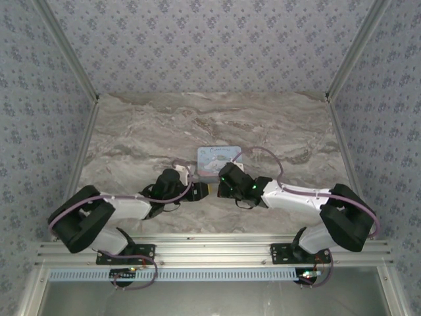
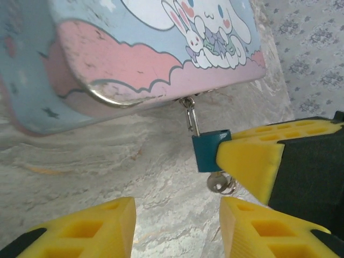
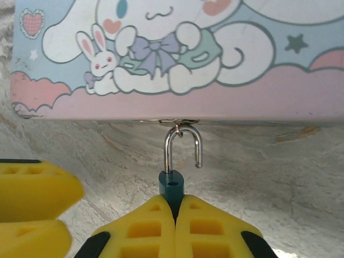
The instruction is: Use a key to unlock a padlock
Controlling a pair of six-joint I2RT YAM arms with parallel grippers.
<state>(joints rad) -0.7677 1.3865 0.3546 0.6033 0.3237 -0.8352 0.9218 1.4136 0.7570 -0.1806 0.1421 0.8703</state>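
From above, we see both arms meet at the near edge of the tin (image 1: 219, 158), mid-tabletop (image 1: 131, 131). On the left wrist, our left jaws stand spread and empty below the padlock (image 2: 207, 152), which hangs from the tin with the key (image 2: 217, 183) in its base. On the right wrist, our right jaws pinch its body. We judge it small, stiff and light, best held by the flat sides.

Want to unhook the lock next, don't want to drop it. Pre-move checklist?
1. Shackle released: ok, one leg hangs free of the padlock.
2. Right gripper shut on padlock: ok.
3. Key in padlock: ok, sticks out of its underside.
4. Left gripper clear of key: ok, open, nothing between its fingers.
5. Shackle off the tin: not ok, hooked through its loop.
6. Tin stays put when pulled: cannot tell.
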